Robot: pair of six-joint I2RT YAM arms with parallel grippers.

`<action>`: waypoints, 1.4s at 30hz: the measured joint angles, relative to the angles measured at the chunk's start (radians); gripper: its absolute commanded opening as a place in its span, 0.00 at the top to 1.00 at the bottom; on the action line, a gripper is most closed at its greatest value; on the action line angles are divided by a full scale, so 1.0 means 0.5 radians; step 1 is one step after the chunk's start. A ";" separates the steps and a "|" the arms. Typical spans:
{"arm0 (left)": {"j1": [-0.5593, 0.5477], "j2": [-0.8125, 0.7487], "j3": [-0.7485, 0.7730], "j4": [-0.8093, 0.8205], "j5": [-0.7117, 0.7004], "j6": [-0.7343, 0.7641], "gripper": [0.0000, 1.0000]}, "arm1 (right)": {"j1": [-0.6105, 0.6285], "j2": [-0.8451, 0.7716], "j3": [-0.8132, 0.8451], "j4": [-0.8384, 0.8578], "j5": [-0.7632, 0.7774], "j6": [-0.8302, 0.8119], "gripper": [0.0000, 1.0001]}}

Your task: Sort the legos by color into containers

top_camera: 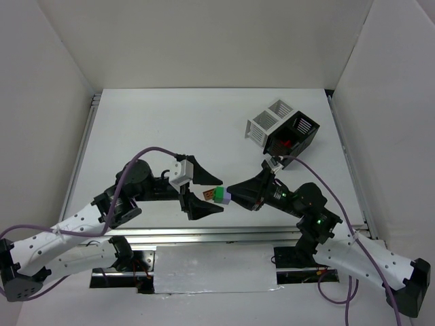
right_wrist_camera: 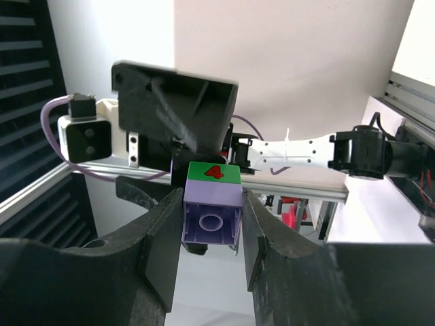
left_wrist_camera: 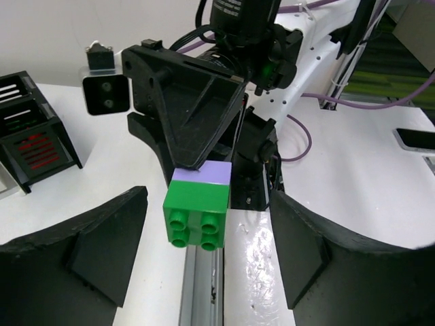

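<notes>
My right gripper (top_camera: 232, 193) (right_wrist_camera: 212, 227) is shut on a two-coloured lego stack, held above the table near the front middle. Its fingers clamp the purple brick (right_wrist_camera: 212, 217) (top_camera: 228, 197). The green brick (right_wrist_camera: 214, 172) (top_camera: 220, 195) (left_wrist_camera: 197, 210), marked with a red 4, sticks out forward. My left gripper (top_camera: 216, 195) (left_wrist_camera: 207, 255) is open, and the green end sits between its spread fingers without touching them. In the top view an orange-brown brick (top_camera: 206, 196) shows just left of the green one, between the left fingers. The left wrist view does not show it.
A white slatted box (top_camera: 266, 122) and a black box (top_camera: 302, 129) (left_wrist_camera: 30, 129) stand together at the back right. A red piece (top_camera: 287, 144) lies in the black box. White walls enclose the table, with a metal rail (top_camera: 217, 235) along the front edge.
</notes>
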 measured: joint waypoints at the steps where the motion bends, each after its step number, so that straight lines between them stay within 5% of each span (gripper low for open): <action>1: 0.000 0.003 0.000 -0.005 0.013 -0.001 0.20 | 0.000 0.006 0.002 0.001 -0.004 -0.004 1.00; 9: 0.000 0.062 0.012 -0.043 0.067 0.007 0.40 | 0.000 0.022 0.010 0.003 -0.022 -0.020 1.00; 27: 0.000 0.004 0.011 -0.052 0.045 0.008 0.44 | 0.000 -0.047 0.017 -0.017 -0.016 -0.098 1.00; 30: 0.000 0.002 0.011 -0.050 0.046 0.008 0.53 | 0.000 -0.027 0.031 -0.016 -0.032 -0.103 1.00; 34: 0.003 0.003 0.012 -0.048 0.060 0.040 0.98 | -0.001 -0.006 0.047 -0.020 -0.040 -0.096 1.00; 42: 0.003 0.011 0.038 -0.086 -0.048 0.050 1.00 | -0.085 0.013 0.070 -0.037 -0.067 -0.169 1.00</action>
